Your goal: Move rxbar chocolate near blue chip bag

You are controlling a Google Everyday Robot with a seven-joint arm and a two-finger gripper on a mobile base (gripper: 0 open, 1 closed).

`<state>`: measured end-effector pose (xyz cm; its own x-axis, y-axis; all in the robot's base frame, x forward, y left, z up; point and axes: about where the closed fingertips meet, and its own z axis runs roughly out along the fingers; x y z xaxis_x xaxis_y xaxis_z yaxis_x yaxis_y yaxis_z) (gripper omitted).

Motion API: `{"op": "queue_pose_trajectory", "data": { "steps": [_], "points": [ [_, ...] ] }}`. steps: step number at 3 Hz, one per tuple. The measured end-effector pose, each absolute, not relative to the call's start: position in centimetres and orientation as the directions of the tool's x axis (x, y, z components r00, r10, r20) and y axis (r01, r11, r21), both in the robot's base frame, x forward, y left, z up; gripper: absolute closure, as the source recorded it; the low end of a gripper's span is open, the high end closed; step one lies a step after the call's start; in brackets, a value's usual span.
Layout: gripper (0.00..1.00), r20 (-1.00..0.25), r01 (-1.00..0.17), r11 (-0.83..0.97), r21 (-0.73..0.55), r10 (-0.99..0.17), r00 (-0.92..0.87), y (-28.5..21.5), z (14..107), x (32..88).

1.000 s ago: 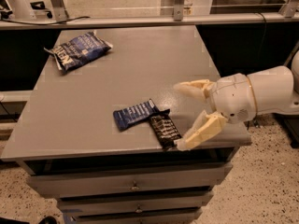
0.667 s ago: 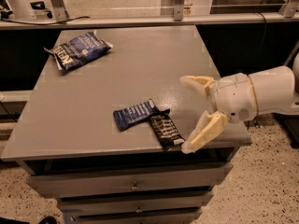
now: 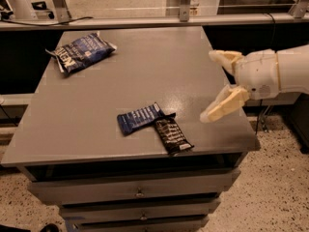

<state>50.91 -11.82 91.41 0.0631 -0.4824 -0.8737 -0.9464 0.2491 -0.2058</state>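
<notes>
- First, nearest us, the rxbar chocolate (image 3: 172, 136) lies flat by the front edge of the bench (image 3: 159, 66), its long axis running from about 11 to 5 o'clock.
- At its far end, toward 10 o'clock, a dark blue bar wrapper (image 3: 139, 118) touches it; we judge that one is to be left alone.
- The gripper (image 3: 218, 83) hovers over the bench's right side, fingers spread wide and holding nothing. From it the rxbar lies at about 8 o'clock, near but apart.
- Farthest, the blue chip bag (image 3: 82, 52) sits by the far-left corner, at 10 o'clock from the rxbar, well apart.
- We judge the reach must drop toward 8 o'clock, jaws set across the bar's short width.
</notes>
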Motion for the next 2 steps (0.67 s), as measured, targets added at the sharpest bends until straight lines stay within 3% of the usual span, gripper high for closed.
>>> {"op": "queue_pose_trajectory", "data": {
  "steps": [1,2],
  "points": [
    [0.0,-0.849,-0.882,0.333,-0.332,-0.513,0.126,-14.52,94.34,56.51],
    [0.0,-0.849,-0.873,0.341,-0.348,-0.51,0.139,-14.61,95.33,56.86]
  ]
}}
